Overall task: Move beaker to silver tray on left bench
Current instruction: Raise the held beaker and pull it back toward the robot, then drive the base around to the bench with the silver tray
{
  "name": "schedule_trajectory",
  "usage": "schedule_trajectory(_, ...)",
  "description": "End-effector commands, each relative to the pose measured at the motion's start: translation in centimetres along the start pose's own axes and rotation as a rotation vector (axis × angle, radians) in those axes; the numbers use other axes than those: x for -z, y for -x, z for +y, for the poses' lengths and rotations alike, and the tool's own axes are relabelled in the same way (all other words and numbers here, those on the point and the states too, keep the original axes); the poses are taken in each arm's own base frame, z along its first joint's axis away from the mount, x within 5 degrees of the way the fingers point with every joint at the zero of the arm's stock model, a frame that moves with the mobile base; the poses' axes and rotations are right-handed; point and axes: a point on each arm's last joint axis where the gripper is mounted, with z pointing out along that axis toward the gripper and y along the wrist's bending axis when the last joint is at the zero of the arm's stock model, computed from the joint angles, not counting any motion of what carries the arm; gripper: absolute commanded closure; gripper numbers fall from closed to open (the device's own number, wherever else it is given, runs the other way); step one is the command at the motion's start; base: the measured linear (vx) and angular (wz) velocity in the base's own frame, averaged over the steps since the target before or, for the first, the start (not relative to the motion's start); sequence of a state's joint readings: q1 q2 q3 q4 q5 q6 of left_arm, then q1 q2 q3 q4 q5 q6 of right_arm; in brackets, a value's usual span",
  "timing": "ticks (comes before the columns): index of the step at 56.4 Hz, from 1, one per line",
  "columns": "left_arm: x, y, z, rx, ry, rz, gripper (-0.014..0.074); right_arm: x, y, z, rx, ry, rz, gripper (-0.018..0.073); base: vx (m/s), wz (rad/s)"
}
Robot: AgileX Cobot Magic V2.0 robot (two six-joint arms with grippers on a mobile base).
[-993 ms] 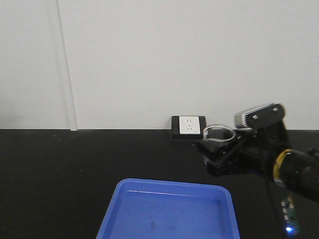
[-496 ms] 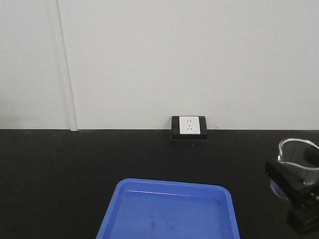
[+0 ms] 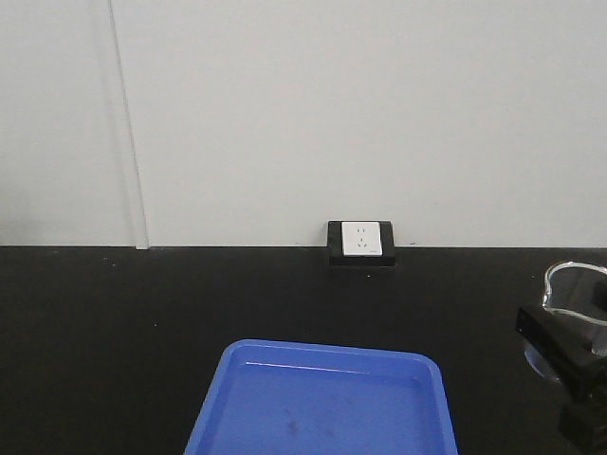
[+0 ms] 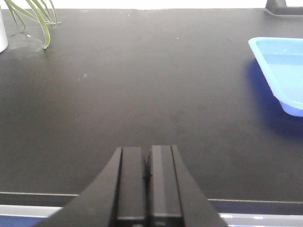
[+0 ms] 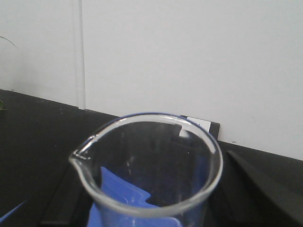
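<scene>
The beaker (image 3: 575, 294), small and of clear glass, hangs at the far right edge of the front view, held above the black countertop (image 3: 114, 332). My right gripper (image 3: 572, 349) is shut on it, black fingers (image 3: 553, 343) at its sides. In the right wrist view the beaker (image 5: 152, 203) fills the lower frame, spout to the left, with dark fingers (image 5: 64, 191) on either side. My left gripper (image 4: 147, 158) is shut and empty, low over the countertop's near edge. The silver tray and the left bench are out of view.
A blue plastic tray (image 3: 322, 354) sits at the front centre, and also shows at the right of the left wrist view (image 4: 265, 54). A black-and-white socket box (image 3: 359, 243) stands against the white wall. Green plant leaves (image 4: 35, 19) hang at the far left.
My right gripper has carried the beaker from beside the socket box out to the right edge and nearer the camera, then drifted slightly further right.
</scene>
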State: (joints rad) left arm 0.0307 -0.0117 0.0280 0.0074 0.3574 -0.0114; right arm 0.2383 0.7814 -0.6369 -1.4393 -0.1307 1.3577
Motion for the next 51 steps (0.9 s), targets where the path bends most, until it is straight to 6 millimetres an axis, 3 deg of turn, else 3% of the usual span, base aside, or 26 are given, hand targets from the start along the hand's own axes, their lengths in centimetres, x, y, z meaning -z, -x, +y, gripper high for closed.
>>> schedule_trajectory(1,-0.19,-0.13,-0.05,0.011,-0.008,-0.065,0.0595,0.31,1.19,-0.12,0.002,-0.009,-0.039,0.0566,0.00,0.02)
schedule_trajectory(51,-0.19,-0.13,-0.05,0.011,-0.008,-0.065,0.0595,0.31,1.19,-0.12,0.002,-0.009,-0.039,0.0566,-0.09,-0.01)
